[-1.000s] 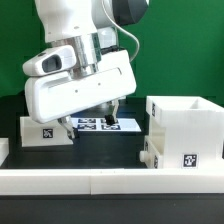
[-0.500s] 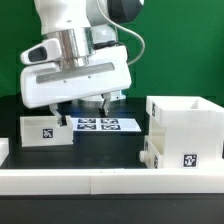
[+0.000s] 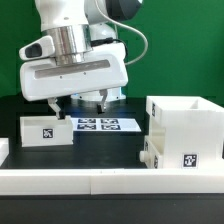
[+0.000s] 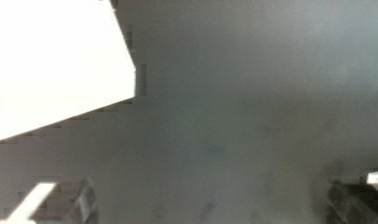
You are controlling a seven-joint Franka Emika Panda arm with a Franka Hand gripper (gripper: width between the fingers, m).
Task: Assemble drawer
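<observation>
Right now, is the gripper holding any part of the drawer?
No, the gripper is open, with nothing held in it.

Black tabletop (image 3: 112, 150), matte. Exterior view's left: shallow white tray (image 3: 45, 130), tag facing front. Centre, further back: marker board (image 3: 100, 125) lying flat. Exterior view's right: big boxy casing (image 3: 186, 118), open top, w/ knobbed drawer set low in its left side. Low white border rail (image 3: 100, 181) runs along the near edge.

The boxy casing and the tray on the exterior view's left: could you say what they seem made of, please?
The casing looks like matte white plastic: even colour, thin straight walls. The tray looks alike, probably the same plastic.
</observation>
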